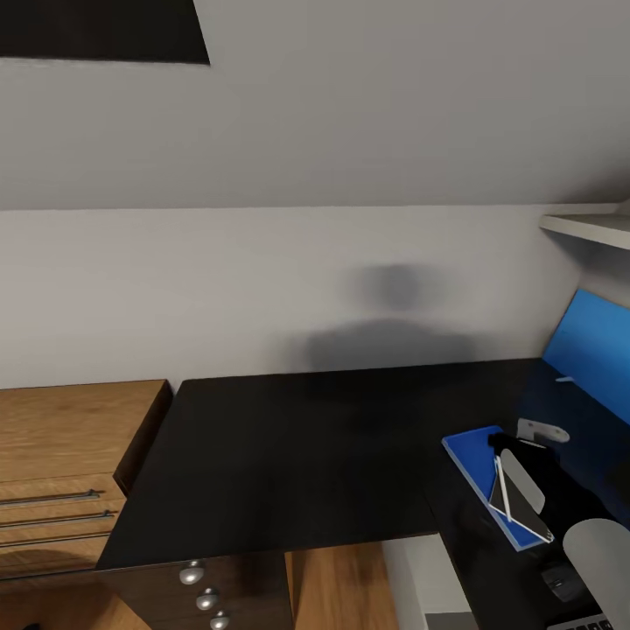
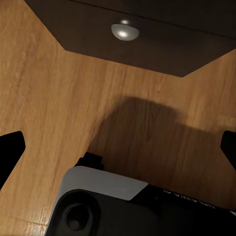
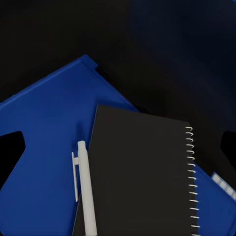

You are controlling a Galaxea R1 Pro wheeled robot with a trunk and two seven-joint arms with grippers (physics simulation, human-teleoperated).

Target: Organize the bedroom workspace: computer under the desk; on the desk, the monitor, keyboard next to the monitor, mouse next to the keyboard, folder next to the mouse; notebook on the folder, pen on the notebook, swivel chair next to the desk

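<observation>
Lying on the folder [image 3: 44, 147] on the bench [image 1: 289, 446], the notebook [image 3: 140, 172] carries the pen [image 3: 86, 191] at its edge; both claws gape, empty.

Black desk [image 1: 289, 446] spanning lower frame; blue folder [image 1: 472, 451] lying flat on it at lower right, mouse [image 1: 560, 582] sitting below that.

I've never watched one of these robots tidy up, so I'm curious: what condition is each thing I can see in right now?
Folder: flat on the desk.
Notebook: closed, lying on the folder.
Pen: lying along the notebook's edge, partly over the folder.
Mouse: on the desk, near the folder.
Drawer unit: drawers closed, under the desk.
Left gripper: open, empty, above the floor.
Right gripper: open, empty, above the notebook.
</observation>
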